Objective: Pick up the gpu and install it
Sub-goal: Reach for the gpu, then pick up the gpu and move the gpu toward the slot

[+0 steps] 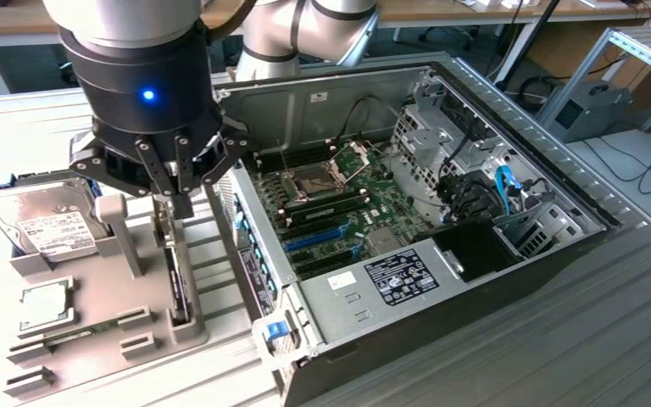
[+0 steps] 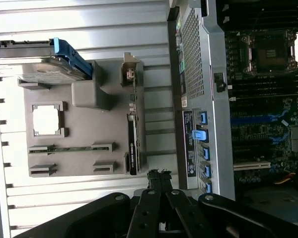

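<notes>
The black multi-fingered gripper point(image 2: 159, 174) is seen at the closest range. Its fingertips point(image 2: 153, 174) are pressed together with nothing between them. In the exterior view the gripper point(image 1: 176, 199) is held above the near end of a moulded grey plastic holder tray point(image 1: 133, 297), close to the open case's side wall.

Just beneath it, the gpu point(image 1: 172, 271), a thin flat black rectangular card, is stood on edge in a slot of that tray; it is not gripped. From the wrist view the gpu point(image 2: 132, 148) is seen edge-on as a narrow dark strip, with the fingertips near one of its ends.

Further along the tray point(image 2: 84, 163), a slim green memory stick point(image 2: 69, 148), a square silver processor chip point(image 2: 46, 120) and a silver hard drive in a blue carrier point(image 2: 35, 67) are held.

Beyond the tray, the open black-and-grey metal computer case point(image 1: 507, 280) is laid on its side, its green motherboard point(image 1: 348, 212) exposed.
</notes>
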`<state>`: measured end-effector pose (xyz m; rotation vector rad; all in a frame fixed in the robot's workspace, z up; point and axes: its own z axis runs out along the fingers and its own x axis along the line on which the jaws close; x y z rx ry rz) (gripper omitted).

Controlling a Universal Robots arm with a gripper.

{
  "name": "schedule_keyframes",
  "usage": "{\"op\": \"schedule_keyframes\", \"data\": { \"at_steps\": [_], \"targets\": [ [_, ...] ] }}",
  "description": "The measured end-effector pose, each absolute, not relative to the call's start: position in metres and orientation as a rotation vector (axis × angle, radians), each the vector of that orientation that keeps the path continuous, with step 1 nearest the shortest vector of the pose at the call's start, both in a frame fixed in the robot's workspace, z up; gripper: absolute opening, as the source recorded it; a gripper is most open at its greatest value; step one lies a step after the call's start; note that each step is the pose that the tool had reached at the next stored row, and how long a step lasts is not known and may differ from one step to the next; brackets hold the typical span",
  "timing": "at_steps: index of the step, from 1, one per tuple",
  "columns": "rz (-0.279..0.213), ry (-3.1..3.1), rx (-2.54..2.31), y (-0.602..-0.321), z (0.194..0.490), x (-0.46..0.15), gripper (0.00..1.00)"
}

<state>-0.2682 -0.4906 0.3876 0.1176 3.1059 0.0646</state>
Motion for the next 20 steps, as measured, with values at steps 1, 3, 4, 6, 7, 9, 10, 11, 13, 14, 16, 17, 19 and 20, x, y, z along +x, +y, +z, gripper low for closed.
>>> {"op": "schedule_keyframes", "data": {
  "at_steps": [1,3,4,6,7,9,10,11,13,14,16,17,19,20],
  "targets": [
    [0.065,3.106,0.118,-0.4905,0.3876,-0.2701,0.11],
    [0.065,3.105,0.117,-0.4906,0.3875,-0.2742,0.11],
    [0.064,3.105,0.117,-0.4906,0.3876,-0.2756,0.11],
    [0.064,3.105,0.118,-0.4905,0.3876,-0.2771,0.11],
    [0.065,3.105,0.117,-0.4905,0.3876,-0.2771,0.11],
    [0.065,3.105,0.117,-0.4906,0.3876,-0.2773,0.11],
    [0.065,3.105,0.117,-0.4906,0.3876,-0.2773,0.11],
    [0.065,3.105,0.117,-0.4906,0.3876,-0.2773,0.11],
    [0.064,3.105,0.117,-0.4906,0.3876,-0.2773,0.11],
    [0.065,3.105,0.117,-0.4906,0.3876,-0.2773,0.11],
    [0.064,3.105,0.117,-0.4906,0.3876,-0.2773,0.11],
    [0.064,3.105,0.117,-0.4906,0.3876,-0.2773,0.11],
    [0.065,3.105,0.117,-0.4906,0.3876,-0.2773,0.11],
    [0.065,3.105,0.117,-0.4906,0.3876,-0.2773,0.11]
  ]
}}
